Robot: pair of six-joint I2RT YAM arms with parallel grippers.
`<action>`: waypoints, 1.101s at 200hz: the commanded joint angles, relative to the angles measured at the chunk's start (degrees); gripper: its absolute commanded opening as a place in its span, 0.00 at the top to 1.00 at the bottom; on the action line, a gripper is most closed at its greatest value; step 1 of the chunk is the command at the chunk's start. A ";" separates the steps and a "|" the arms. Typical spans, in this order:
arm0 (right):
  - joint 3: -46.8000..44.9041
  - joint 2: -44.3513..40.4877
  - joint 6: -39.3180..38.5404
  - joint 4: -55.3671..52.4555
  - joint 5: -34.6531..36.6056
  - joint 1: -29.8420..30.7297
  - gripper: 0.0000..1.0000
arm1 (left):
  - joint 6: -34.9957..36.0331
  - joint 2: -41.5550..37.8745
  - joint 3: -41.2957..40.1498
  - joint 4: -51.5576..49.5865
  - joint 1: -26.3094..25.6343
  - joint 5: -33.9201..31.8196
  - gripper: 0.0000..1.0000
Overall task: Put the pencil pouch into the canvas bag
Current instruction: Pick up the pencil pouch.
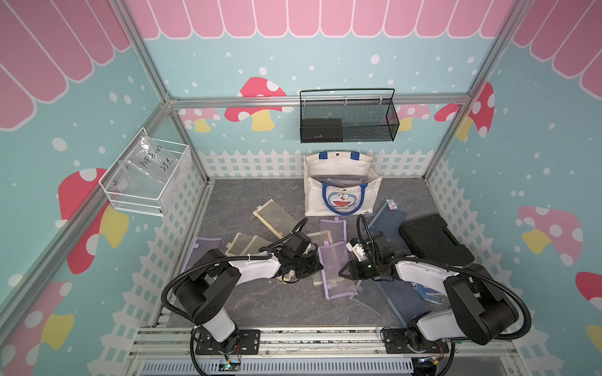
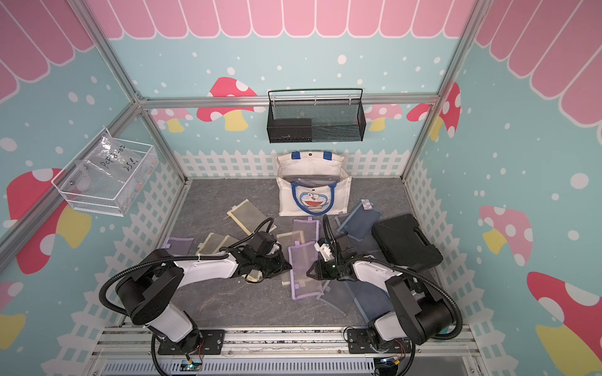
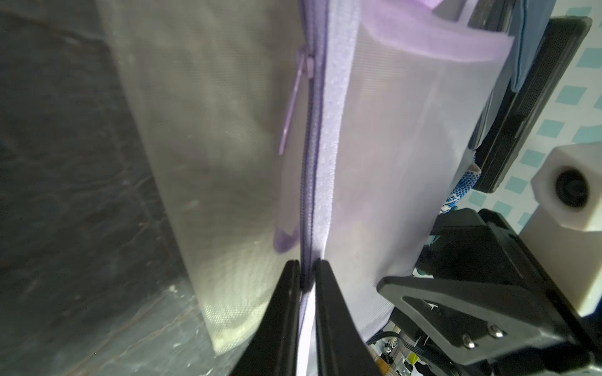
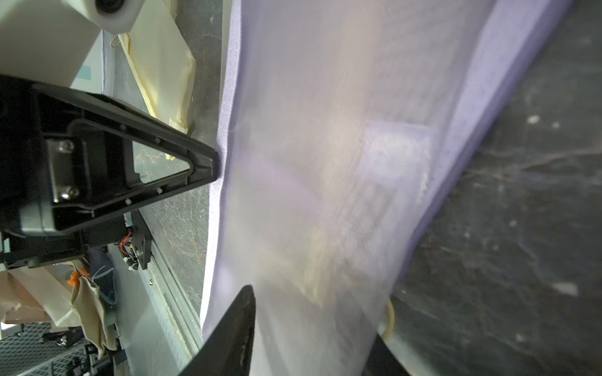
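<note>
Both top views: canvas bag [image 1: 342,195] [image 2: 313,195] open, dark flat pouches inside.

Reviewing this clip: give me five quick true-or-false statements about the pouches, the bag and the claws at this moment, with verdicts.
1. The left claw pinches the zipper edge of a purple mesh pouch. True.
2. The canvas bag lies flat on its side. False: it stands upright with its mouth open.
3. The right claw is shut on nothing. False: its fingers stand apart around the purple pouch.
4. A black case lies on the table. True.
5. The black mesh basket stands on the table. False: it hangs on the back wall.
</note>
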 commanded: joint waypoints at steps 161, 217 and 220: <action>-1.87 -6.51 5.12 3.74 -3.60 0.37 0.97 | 4.98 -2.54 -0.19 -3.18 0.33 3.97 0.89; -0.85 -17.56 2.30 1.74 -1.91 0.34 1.00 | 11.79 -11.13 2.99 -15.32 4.97 1.26 0.59; -0.86 -17.88 2.35 1.79 -1.75 0.32 1.00 | 12.01 -11.35 3.19 -15.75 5.30 1.22 0.56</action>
